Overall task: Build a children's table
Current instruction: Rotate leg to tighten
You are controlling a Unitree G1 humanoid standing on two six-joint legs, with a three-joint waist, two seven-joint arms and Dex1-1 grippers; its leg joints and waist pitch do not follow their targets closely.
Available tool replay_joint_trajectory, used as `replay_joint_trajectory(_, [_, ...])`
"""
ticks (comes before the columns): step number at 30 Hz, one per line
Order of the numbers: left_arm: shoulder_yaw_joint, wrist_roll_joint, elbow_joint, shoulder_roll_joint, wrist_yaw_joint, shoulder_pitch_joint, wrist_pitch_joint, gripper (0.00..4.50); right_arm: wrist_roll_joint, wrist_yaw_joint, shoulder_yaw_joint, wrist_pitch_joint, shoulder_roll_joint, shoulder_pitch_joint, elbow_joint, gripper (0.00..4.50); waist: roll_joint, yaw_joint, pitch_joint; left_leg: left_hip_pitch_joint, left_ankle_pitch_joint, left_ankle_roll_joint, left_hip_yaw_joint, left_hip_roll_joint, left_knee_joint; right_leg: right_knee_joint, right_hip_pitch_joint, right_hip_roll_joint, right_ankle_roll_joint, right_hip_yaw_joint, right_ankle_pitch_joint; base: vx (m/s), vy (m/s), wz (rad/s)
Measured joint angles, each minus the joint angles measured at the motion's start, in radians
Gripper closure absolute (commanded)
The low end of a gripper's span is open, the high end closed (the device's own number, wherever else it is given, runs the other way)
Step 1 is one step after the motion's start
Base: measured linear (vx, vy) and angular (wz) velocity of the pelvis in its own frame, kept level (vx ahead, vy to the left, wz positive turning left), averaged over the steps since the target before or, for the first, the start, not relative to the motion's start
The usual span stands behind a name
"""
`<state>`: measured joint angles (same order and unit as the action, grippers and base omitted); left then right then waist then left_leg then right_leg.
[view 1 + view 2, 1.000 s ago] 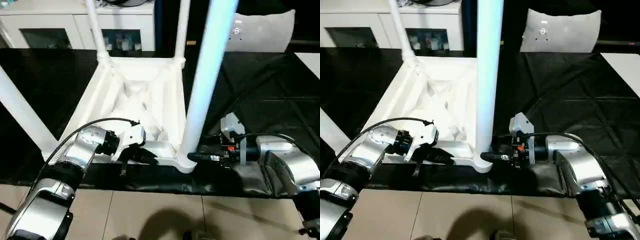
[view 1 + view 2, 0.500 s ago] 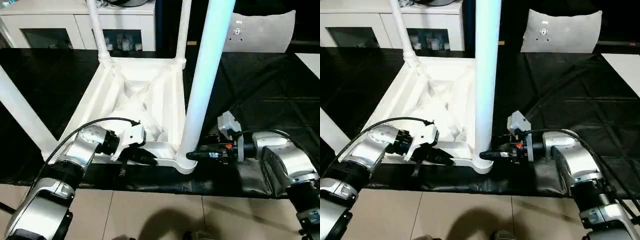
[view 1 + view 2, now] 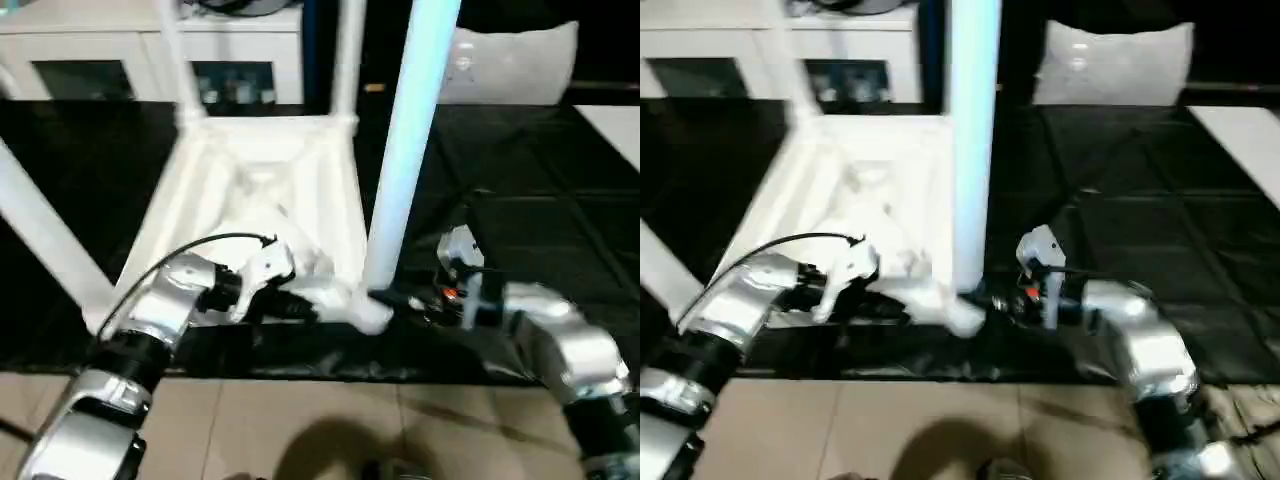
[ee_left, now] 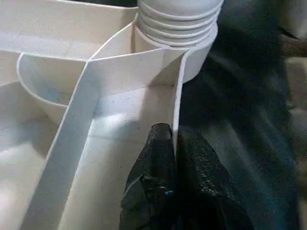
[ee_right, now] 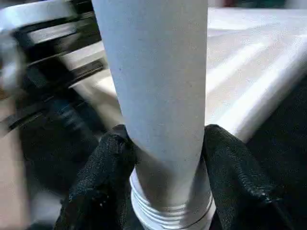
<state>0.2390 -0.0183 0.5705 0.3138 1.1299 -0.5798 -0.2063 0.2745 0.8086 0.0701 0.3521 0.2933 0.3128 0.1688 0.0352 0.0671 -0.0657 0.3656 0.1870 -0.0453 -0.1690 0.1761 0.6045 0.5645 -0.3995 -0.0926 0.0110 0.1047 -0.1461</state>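
Now leg (image 5: 158, 96) btwn right claw (image 5: 163, 191) fingers.

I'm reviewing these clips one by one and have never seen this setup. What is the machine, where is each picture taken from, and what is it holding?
It is a humanoid robot with two silver arms. Two pictures come from cameras in its head, looking down; the other two come from cameras on its wrists. On a black-covered surface lies a white children's table upside down, legs standing up. The left gripper pinches the thin edge wall of the tabletop. The right gripper clasps the near leg just above its ribbed collar, where it meets the corner socket.
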Motion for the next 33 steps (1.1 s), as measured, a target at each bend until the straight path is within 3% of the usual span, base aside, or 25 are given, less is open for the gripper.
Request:
replay_joint_trajectory(2, [-0.013,-0.015,-0.005,-0.037,-0.082,-0.003,-0.036,4.5,-0.035,-0.127,-0.017,0.01,-0.066,0.019,0.016,2.6,0.009,0.028,-0.004,0.001,0.0,0.0,0.014,0.003,0.0,-0.024,0.013,-0.003,0.0,0.028,0.0,0.0,0.0,0.0])
replay_joint_trajectory(3, [-0.018,-0.016,-0.004,-0.052,-0.112,-0.003,-0.051,4.5,-0.046,-0.169,-0.02,0.013,-0.085,0.029,0.026,2.6,0.02,0.041,-0.009,0.0,0.001,0.0,0.026,0.006,-0.001,-0.042,0.027,-0.003,0.0,0.049,0.0,0.0,0.0,0.0])
replay_joint_trajectory(4, [-0.027,-0.022,-0.004,-0.074,-0.163,-0.008,-0.073,4.5,-0.067,-0.246,-0.03,0.016,-0.128,0.046,0.042,2.6,0.028,0.045,-0.018,0.002,0.001,-0.001,0.028,0.014,-0.005,-0.035,0.039,-0.002,0.002,0.059,-0.016,0.0,0.0,0.0])
replay_joint_trajectory(5, [-0.027,-0.031,-0.003,-0.097,-0.204,-0.017,-0.095,4.5,-0.08,-0.31,-0.047,0.017,-0.164,0.049,0.047,2.6,0.025,0.039,-0.021,0.0,0.001,-0.001,0.022,0.012,-0.007,0.022,0.028,-0.003,0.021,0.046,-0.054,-0.084,0.014,0.03])
replay_joint_trajectory(6, [-0.026,-0.041,-0.003,-0.118,-0.241,-0.019,-0.107,4.5,-0.086,-0.358,-0.06,0.017,-0.187,0.051,0.053,2.6,0.018,0.032,-0.018,-0.003,0.0,-0.001,0.009,0.006,-0.006,0.074,0.037,-0.006,0.032,0.019,-0.074,-0.001,-0.058,0.03])
replay_joint_trajectory(7, [-0.036,-0.045,-0.005,-0.129,-0.27,-0.022,-0.111,4.5,-0.09,-0.395,-0.063,0.02,-0.201,0.075,0.071,2.6,-0.013,0.018,-0.01,-0.017,0.002,-0.005,-0.005,-0.008,-0.005,0.09,0.025,-0.014,-0.013,-0.019,-0.077,-0.001,-0.058,0.03])
replay_joint_trajectory(8, [-0.041,-0.046,-0.004,-0.137,-0.289,-0.022,-0.116,4.5,-0.09,-0.427,-0.068,0.025,-0.219,0.093,0.087,2.6,-0.008,0.011,-0.01,-0.017,0.016,-0.016,0.003,-0.015,0.007,0.089,0.016,-0.016,-0.013,-0.014,-0.079,0.036,-0.078,-0.15])
replay_joint_trajectory(9, [-0.046,-0.048,0.0,-0.15,-0.312,-0.023,-0.119,4.5,-0.09,-0.462,-0.081,0.026,-0.242,0.11,0.107,2.6,-0.008,0.007,-0.013,-0.01,0.032,-0.001,0.015,-0.016,0.029,0.082,0.015,-0.018,-0.013,-0.004,-0.079,0.041,-0.019,-0.36])
replay_joint_trajectory(10, [-0.046,-0.05,0.006,-0.172,-0.342,-0.034,-0.119,4.5,-0.092,-0.504,-0.097,0.024,-0.261,0.13,0.122,2.25,0.009,0.0,-0.013,-0.001,0.029,-0.006,0.04,-0.021,0.027,0.08,0.014,-0.018,-0.013,0.013,-0.079,0.041,-0.019,-0.36])
replay_joint_trajectory(11, [-0.044,-0.054,0.007,-0.184,-0.357,-0.045,-0.122,4.5,-0.092,-0.52,-0.108,0.015,-0.265,0.136,0.125,2.04,0.023,-0.001,-0.01,0.005,0.023,-0.015,0.052,-0.019,0.027,0.079,0.013,-0.017,-0.012,0.019,-0.079,0.083,0.021,-0.22])
replay_joint_trajectory(12, [-0.04,-0.058,0.007,-0.19,-0.368,-0.051,-0.123,4.5,-0.092,-0.531,-0.118,0.007,-0.275,0.136,0.128,2.04,0.022,0.004,-0.009,0.009,0.023,-0.016,0.053,-0.019,0.023,0.073,0.012,-0.012,-0.011,0.017,-0.078,0.0,0.0,0.0])
replay_joint_trajectory(14, [-0.035,-0.06,0.007,-0.191,-0.377,-0.055,-0.121,4.5,-0.093,-0.532,-0.118,-0.006,-0.278,0.132,0.128,1.76,0.025,0.007,-0.006,0.013,0.021,-0.013,0.05,-0.016,0.015,0.052,0.014,0.0,0.004,0.006,-0.053,0.0,0.0,0.0])
replay_joint_trajectory(18, [-0.028,-0.067,0.004,-0.158,-0.373,-0.058,-0.094,4.5,-0.093,-0.453,-0.084,-0.032,-0.239,0.072,0.106,1.39,0.027,0.008,-0.005,0.018,0.019,-0.006,0.046,-0.014,0.015,0.045,0.013,0.001,0.01,0.005,-0.046,0.0,0.0,0.0])
replay_joint_trajectory(22, [-0.023,-0.062,-0.012,-0.121,-0.32,-0.046,-0.05,4.5,-0.089,-0.332,-0.05,-0.052,-0.163,0.024,0.11,1.11,0.026,0.004,-0.006,0.026,0.018,-0.001,0.041,-0.012,0.015,0.045,0.003,0.001,0.01,0.004,-0.046,0.0,0.0,0.0])
replay_joint_trajectory(27, [0.001,-0.044,-0.035,-0.044,-0.195,-0.016,0.021,4.5,-0.068,-0.157,-0.057,-0.087,-0.026,0.021,0.104,0.65,0.026,-0.018,-0.006,0.026,0.017,0.001,0.034,-0.008,0.015,0.046,0.001,0.001,0.011,0.003,-0.046,0.0,0.0,0.0])
replay_joint_trajectory(30, [0.007,-0.031,-0.034,-0.004,-0.116,-0.002,0.074,4.5,-0.059,-0.056,-0.063,-0.109,0.044,0.024,0.1,0.54,0.024,-0.026,-0.007,0.02,0.017,0.001,0.023,-0.003,0.015,0.046,0.001,0.001,0.011,0.002,-0.046,0.0,0.0,0.0])
replay_joint_trajectory(33, [0.031,-0.015,-0.029,0.034,-0.025,0.0,0.123,4.5,-0.028,0.125,-0.017,-0.127,0.123,0.027,0.072,0.54,0.021,-0.039,-0.009,0.02,0.017,0.001,0.019,-0.003,0.015,0.046,0.0,0.001,0.011,-0.002,-0.046,0.0,0.0,0.0])
